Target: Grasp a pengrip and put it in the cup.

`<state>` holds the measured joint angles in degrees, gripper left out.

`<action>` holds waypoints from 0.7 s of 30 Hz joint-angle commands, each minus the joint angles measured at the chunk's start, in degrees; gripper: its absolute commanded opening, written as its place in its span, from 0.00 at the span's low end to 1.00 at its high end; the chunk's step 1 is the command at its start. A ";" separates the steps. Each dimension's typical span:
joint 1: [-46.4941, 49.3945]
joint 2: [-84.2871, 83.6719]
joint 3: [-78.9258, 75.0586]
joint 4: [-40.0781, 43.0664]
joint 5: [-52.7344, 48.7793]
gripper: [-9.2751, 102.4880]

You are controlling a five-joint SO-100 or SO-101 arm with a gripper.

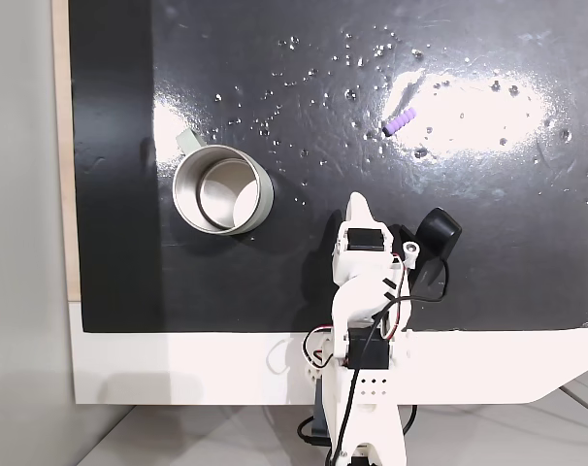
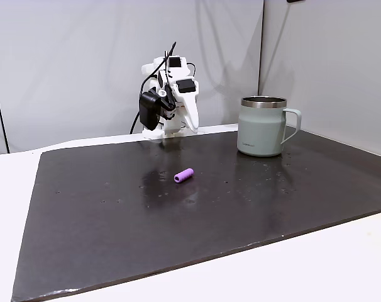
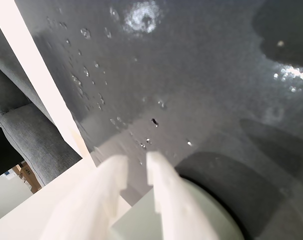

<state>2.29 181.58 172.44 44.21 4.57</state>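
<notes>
The pengrip is a tiny light-purple ribbed cylinder lying loose on the black mat, up and to the right of my folded arm; in the other fixed view the pengrip lies mid-mat. The cup, a metal mug with a shiny inside and a grey-green outside, stands upright on the left; the cup is right of the arm in the other fixed view. My gripper is tucked near the arm's base, well apart from both. In the wrist view the gripper has only a thin gap between its white fingers, with nothing held.
The mat lies on a white board whose edge runs close behind the arm's base. Water-like specks and glare patches dot the mat around the pengrip. A pale grey-green rounded surface sits behind the fingers in the wrist view; I cannot tell what it is.
</notes>
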 commanded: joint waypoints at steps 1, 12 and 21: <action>-1.58 0.53 -0.26 -1.58 -1.85 0.08; -1.58 0.53 -0.26 -1.58 -1.85 0.08; 5.01 -3.69 -17.93 8.79 -10.90 0.11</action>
<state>5.36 180.62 163.74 50.45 -3.78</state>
